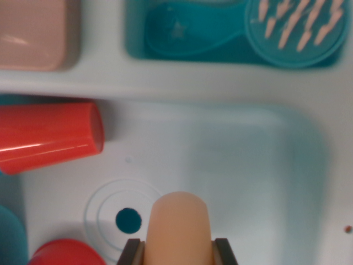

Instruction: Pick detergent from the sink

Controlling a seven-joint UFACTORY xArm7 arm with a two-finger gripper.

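Detergent (179, 223), a peach rounded bottle, sits between my hand's (179, 255) dark fingers at the frame's bottom edge, above the sink (248, 165) floor near the drain (128, 220). My hand looks clamped on its body. Judging: light, stiff plastic, smooth, likely slippery; grip mid-body. Red cup (49, 135) lies well apart, toward the wrist view's left.

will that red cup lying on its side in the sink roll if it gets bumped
Probably. The red cup lies on its side on the smooth sink floor, so its round wall could roll, likely curving since it looks tapered. It looks like thin plastic, so probably light and easily pushed.
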